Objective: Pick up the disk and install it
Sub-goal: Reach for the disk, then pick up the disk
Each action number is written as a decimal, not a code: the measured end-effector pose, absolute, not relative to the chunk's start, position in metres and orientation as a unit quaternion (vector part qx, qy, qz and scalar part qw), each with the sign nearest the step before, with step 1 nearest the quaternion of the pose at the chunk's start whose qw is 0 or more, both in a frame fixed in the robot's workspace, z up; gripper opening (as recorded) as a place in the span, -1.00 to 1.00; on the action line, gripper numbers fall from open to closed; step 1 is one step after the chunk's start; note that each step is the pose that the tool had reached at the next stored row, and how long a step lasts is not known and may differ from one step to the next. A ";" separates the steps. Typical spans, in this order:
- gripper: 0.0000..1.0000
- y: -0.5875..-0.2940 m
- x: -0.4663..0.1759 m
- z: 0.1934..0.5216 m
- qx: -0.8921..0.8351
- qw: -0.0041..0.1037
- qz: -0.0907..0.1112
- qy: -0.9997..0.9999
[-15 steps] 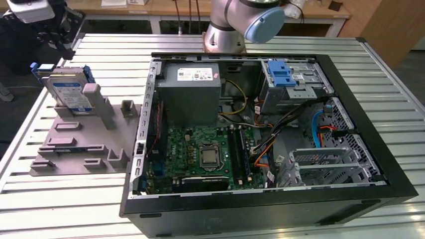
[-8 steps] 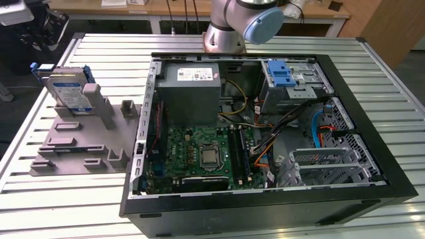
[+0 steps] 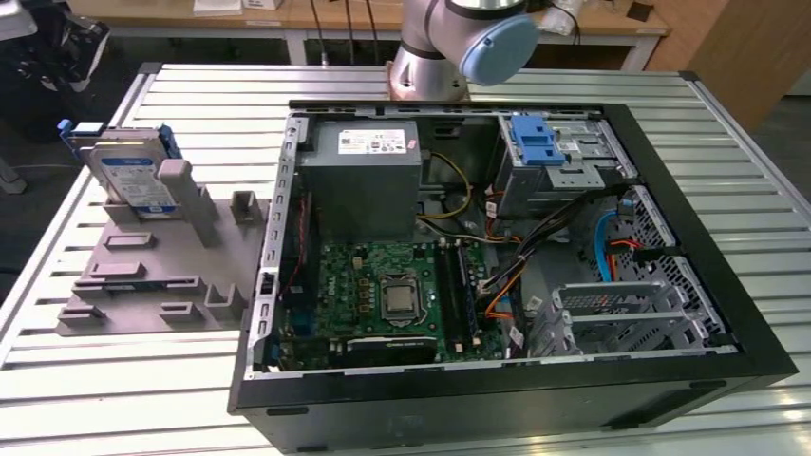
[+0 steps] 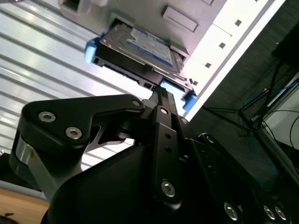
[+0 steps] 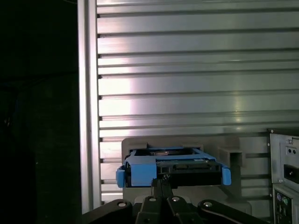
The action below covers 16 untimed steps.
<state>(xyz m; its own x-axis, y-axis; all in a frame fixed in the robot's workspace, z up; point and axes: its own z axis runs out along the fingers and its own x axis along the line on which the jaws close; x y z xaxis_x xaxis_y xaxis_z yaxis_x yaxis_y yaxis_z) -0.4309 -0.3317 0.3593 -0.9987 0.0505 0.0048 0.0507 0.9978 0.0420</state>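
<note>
Gripper [image 5: 161,181] clenched, empty, aimed at the disk [image 5: 170,164], close to it, no contact that I can make out. Disk stands on edge in the grey stand [image 3: 165,256] on the counter [image 3: 127,380], at the exterior view's left of the open case [image 3: 507,404]. Step as I judge it: approach for pickup, nothing installed yet. A grasp calls for opening up first and squaring to the blue carrier.

Open air above the disk [image 3: 135,179] — grey stand [image 3: 152,271] beneath, computer case [image 3: 507,407] alongside
</note>
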 end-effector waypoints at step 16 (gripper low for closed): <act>-0.79 -0.330 -0.440 0.359 -0.025 0.002 -0.021 -0.999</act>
